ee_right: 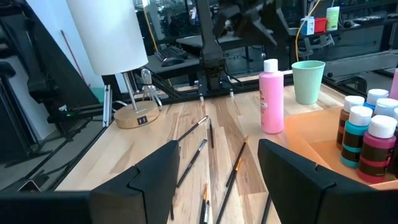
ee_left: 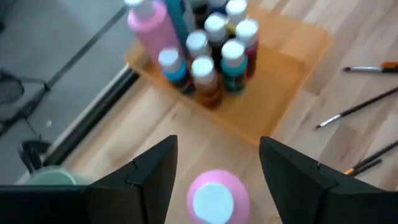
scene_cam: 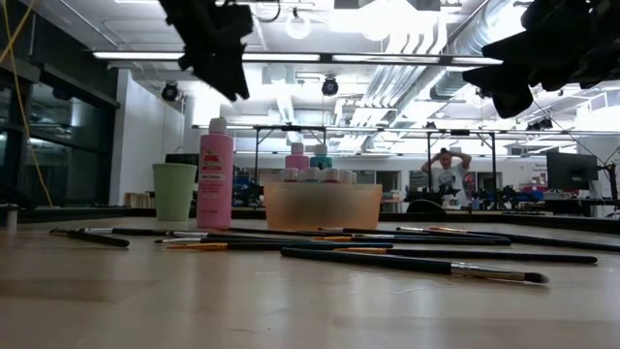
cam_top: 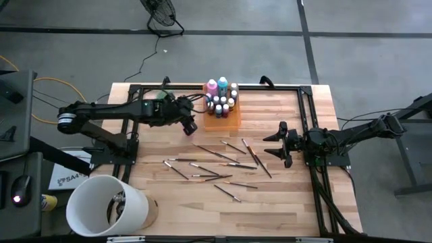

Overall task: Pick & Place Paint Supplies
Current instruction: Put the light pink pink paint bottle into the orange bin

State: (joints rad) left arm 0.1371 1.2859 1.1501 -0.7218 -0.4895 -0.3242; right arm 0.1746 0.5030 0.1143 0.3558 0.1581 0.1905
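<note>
A pink bottle (ee_left: pixel 214 198) with a pale cap stands upright on the table beside the orange tray (ee_left: pixel 292 68). My left gripper (ee_left: pixel 217 146) hangs open above it, a finger on either side of its cap, and the low view shows a gap between the gripper (scene_cam: pixel 228 82) and the bottle (scene_cam: pixel 215 179). In the tray (cam_top: pixel 226 121) stand a pink bottle (cam_top: pixel 212 86), a teal one (cam_top: pixel 223 84) and several small capped bottles (ee_left: pixel 211 56). Thin dark brushes (cam_top: pixel 216 165) lie flat on the wood. My right gripper (cam_top: pixel 275 145) waits open above the table's right side.
A mint-green cup (scene_cam: pixel 174 191) stands near the far left corner, behind the lone pink bottle. A lamp with a big white shade (cam_top: pixel 108 206) stands at the near left corner. Black frame rails (cam_top: pixel 307 121) border the table. Bare wood lies near the front edge (cam_top: pixel 270 209).
</note>
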